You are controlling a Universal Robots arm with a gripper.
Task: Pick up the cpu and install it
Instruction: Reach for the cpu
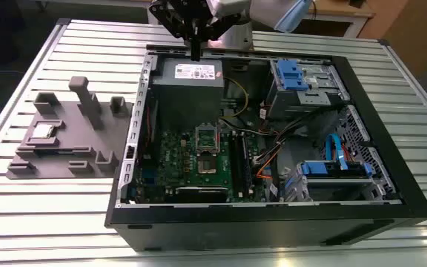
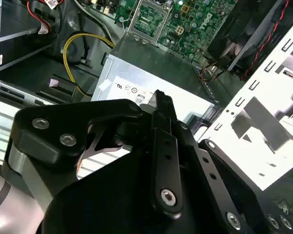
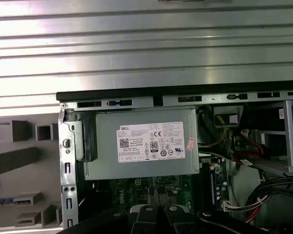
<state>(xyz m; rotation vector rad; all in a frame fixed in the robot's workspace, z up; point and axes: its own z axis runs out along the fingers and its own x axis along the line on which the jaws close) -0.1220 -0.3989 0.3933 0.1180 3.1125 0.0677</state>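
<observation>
the hand (image 1: 195,54) hung closed and empty over the power supply (image 1: 188,71); the cpu (image 1: 44,130) lay on the grey fixture (image 1: 69,153), well apart toward the exterior view's left and nearer.

A silver table (image 1: 28,222) of long ribbed metal slats spans the exterior view, the slats running from the view's left to its right. Two things rest directly on it. A black computer case (image 1: 258,225), open at the top, takes up the centre and right of the frame. Just beside it, at the left middle, lies a grey plastic fixture plate (image 1: 87,139) with raised blocks. Whether the two touch cannot be told.
</observation>
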